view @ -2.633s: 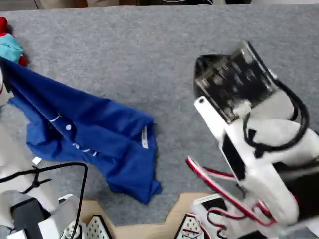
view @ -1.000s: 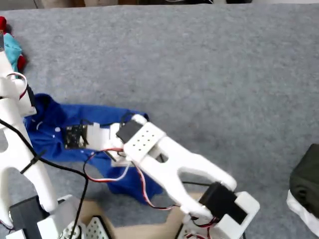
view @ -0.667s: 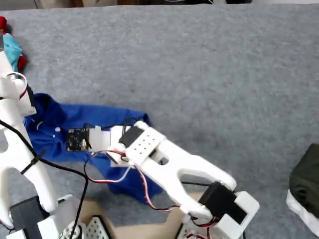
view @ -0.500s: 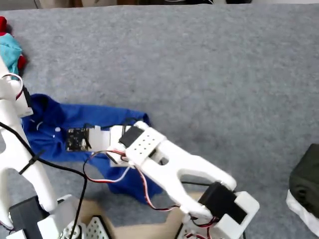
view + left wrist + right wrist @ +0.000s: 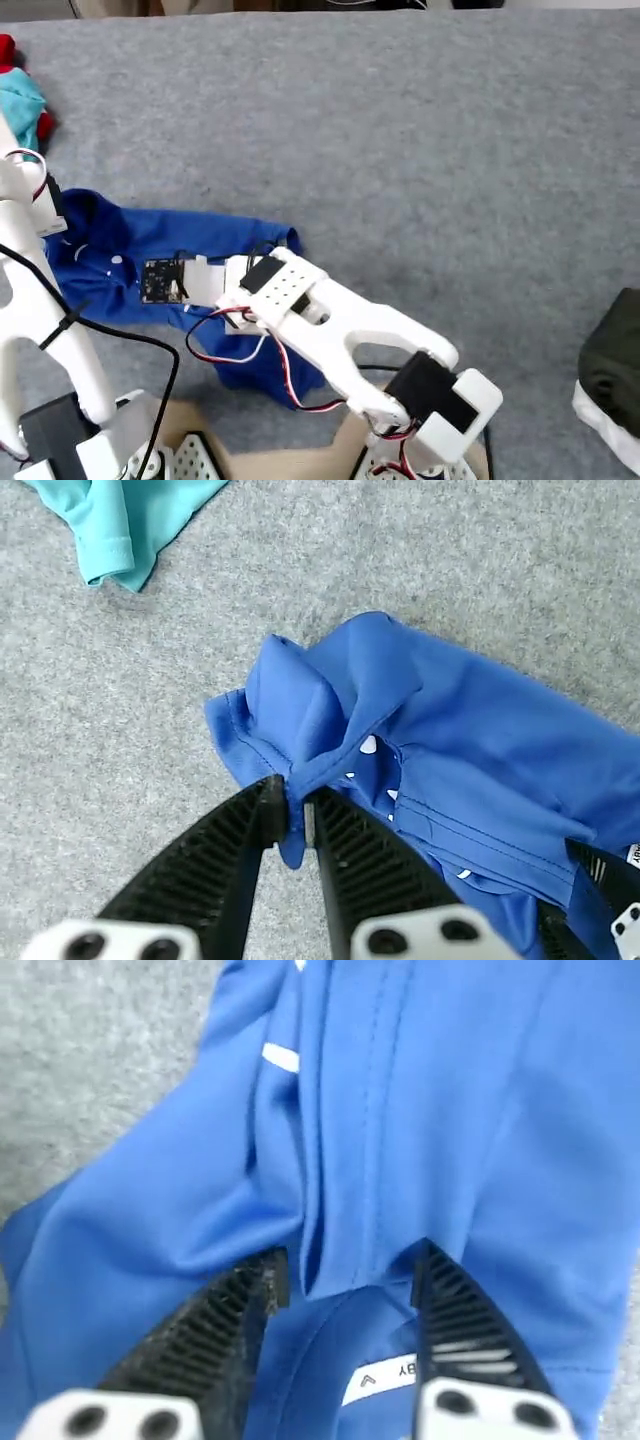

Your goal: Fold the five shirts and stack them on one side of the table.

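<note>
- You are working on the crumpled royal-blue jersey shirt, which is lying on the near left part of the grey felt table cover.
- Your left gripper is pinching the shirt's stitched edge, with its jaws pressed almost together on the cloth.
- Your right gripper is sitting spread over a raised ridge of the same shirt, just beside the white label. One jaw is on each side and they are not closed on it.
- Step, as I'm judging it: you are getting two holds so you can spread the shirt flat, and no fold is made yet.
- Next move is calling for the right gripper to close on that ridge. Then both grips need to pull apart so the cloth lies flat.
- The task is looking early. A teal shirt is lying at the far left edge beside a red cloth.
- A dark bundle is sitting on a white one at the right edge. I can't tell whether they are folded.
- Nothing is serving as a container, and the clothes are lying loose on the cover.
</note>
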Robot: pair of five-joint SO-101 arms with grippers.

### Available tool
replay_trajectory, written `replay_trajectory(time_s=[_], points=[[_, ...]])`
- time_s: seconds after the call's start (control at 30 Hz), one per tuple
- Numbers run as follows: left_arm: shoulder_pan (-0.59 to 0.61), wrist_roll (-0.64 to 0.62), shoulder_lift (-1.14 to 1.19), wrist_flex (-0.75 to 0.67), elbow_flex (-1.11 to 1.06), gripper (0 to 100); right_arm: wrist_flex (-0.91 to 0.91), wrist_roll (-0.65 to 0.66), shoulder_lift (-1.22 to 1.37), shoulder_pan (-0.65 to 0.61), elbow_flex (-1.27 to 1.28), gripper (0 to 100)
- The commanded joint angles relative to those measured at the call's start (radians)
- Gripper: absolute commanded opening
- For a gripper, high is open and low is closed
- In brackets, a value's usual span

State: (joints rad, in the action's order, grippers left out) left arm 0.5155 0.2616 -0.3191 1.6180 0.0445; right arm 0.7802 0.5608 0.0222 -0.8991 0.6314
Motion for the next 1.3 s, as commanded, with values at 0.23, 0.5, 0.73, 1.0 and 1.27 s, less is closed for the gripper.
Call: replay_trajectory(time_s=[0.23, 0.5, 0.73, 1.0, 1.27], points=[[0.009, -0.005, -0.016, -0.017, 0.006, 2, -0.021, -0.038, 0.004, 0.065, -0.056, 2.3], [0.009, -0.005, -0.016, -0.017, 0.006, 2, -0.035, -0.071, -0.004, 0.082, -0.082, 0.3], [0.009, -0.006, -0.013, -0.018, 0.008, 2, 0.003, -0.068, -0.005, 0.119, -0.176, 0.5], [0.002, -0.008, -0.016, -0.11, 0.008, 2, 0.259, -0.152, -0.116, 0.18, -0.437, 0.5], [-0.123, -0.08, -0.033, -0.127, 0.035, 2, 0.646, -0.292, -0.202, 0.228, -0.851, 0.5]])
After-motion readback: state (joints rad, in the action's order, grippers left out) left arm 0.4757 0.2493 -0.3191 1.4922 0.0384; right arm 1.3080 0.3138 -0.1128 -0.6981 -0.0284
